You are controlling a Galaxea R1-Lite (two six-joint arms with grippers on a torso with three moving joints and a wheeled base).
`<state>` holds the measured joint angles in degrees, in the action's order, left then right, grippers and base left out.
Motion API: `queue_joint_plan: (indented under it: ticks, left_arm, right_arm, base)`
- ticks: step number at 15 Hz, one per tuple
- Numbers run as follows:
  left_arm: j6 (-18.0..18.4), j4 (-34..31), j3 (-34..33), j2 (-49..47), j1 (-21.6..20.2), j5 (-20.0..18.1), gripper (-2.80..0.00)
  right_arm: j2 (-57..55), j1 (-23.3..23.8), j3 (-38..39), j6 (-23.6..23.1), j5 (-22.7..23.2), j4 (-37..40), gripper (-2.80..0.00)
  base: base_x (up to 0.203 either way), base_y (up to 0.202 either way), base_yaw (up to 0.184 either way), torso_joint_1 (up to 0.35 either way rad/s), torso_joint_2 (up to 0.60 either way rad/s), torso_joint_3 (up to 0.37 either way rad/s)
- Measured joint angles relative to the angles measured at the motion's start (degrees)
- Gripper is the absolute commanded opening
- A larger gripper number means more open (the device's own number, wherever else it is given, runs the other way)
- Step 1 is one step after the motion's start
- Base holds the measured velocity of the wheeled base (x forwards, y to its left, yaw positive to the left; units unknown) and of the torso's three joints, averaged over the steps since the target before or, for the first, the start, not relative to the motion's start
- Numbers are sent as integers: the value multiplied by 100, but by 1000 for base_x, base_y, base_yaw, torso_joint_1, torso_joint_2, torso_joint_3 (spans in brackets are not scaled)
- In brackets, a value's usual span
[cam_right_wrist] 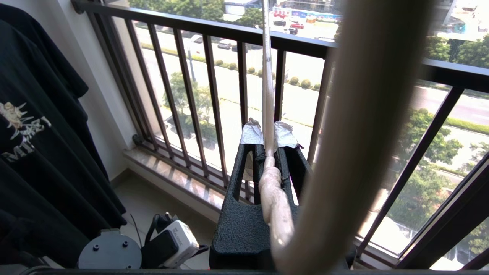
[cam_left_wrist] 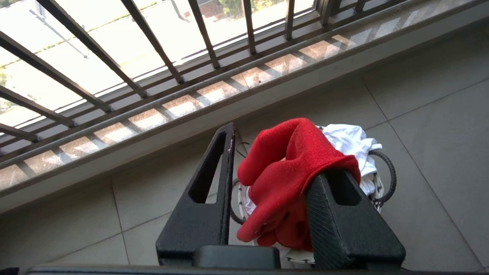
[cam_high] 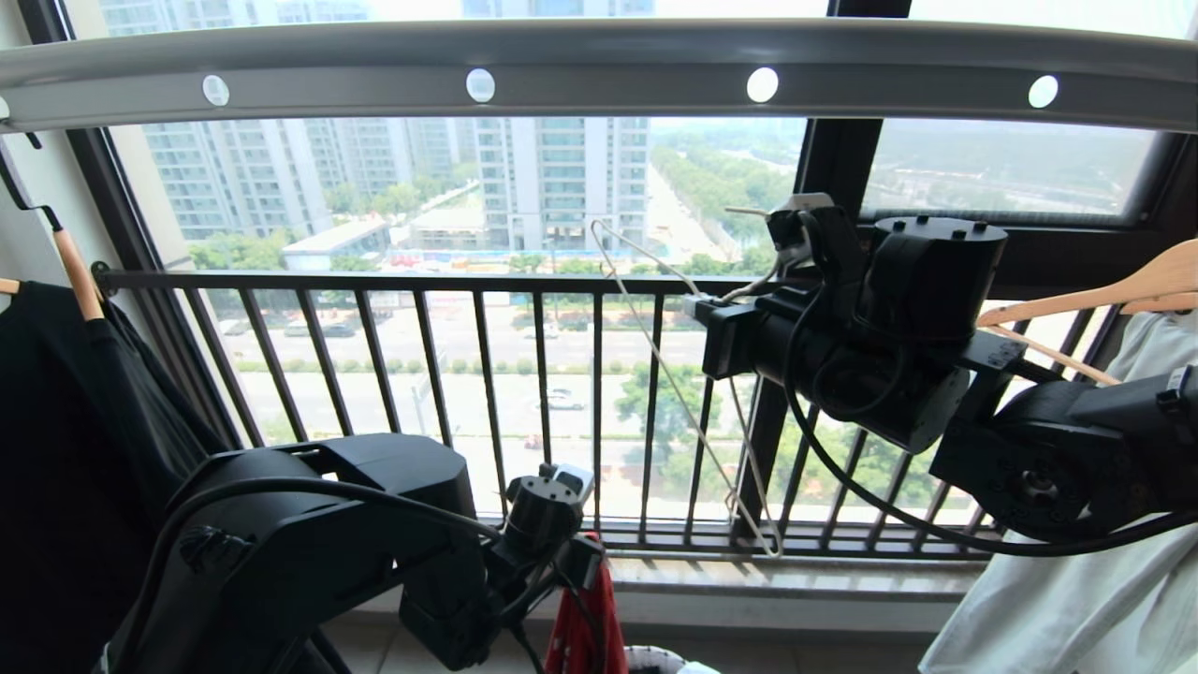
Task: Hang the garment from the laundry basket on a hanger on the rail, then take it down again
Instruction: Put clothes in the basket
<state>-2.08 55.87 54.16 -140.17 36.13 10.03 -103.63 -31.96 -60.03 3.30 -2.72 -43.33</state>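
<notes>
- The left gripper (cam_left_wrist: 267, 183) hangs low, right over the laundry basket (cam_left_wrist: 386, 175) on the tiled floor. Its jaws stand partly apart, and the garment (cam_left_wrist: 290, 168) is draped over one finger, bunched in the gap between the two; whether it is truly pinched I cannot tell.
- The garment's bulk hangs down from those jaws toward the basket, its long axis roughly vertical. In the head view it shows as a red strip (cam_high: 585, 618) just beside the left wrist.
- The right gripper (cam_right_wrist: 268, 152) is held high in front of the window railing (cam_high: 421, 281), jaws closed on the hanger (cam_high: 683, 393) at the twisted neck. The hanger's frame slants down from the grip, below the rail (cam_high: 599, 65).
- The relation that matters, as I judge it: the garment lies low and to the left of the hanger, well apart from it, so the left arm is the one to lift it up and across.
- Count: one red garment, one wire hanger, one basket with white cloth (cam_left_wrist: 351, 141) in it, one black shirt (cam_high: 65, 449) at the left, and wooden hangers (cam_high: 1104, 295) with a white garment (cam_high: 1086, 599) at the right.
</notes>
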Motion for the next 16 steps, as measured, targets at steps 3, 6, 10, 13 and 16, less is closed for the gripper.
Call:
queue_joint_plan:
  ticks: [3,6,10,13,16]
  left_arm:
    - [30,-8,-49,10,0,2,0]
    - [263,-434,-89,145,0,2,0]
    - [86,-1835,189,516,0,-23,0]
    - [-496,-2871,760,649,47,-23,0]
    - [-1417,-4415,1684,688,144,3,0]
  right_arm:
    - [0,-1,0,0,0,0,-280]
    - [7,-1,-2,-7,1,-1,-280]
    - [7,0,-2,-9,0,0,-280]
    - [24,0,-2,-13,0,5,-280]
    - [35,0,0,-15,0,9,-280]
  base:
    - [0,0,0,0,0,0]
    - [0,0,0,0,0,0]
    - [0,0,0,0,0,0]
    - [0,0,0,0,0,0]
    - [0,0,0,0,0,0]
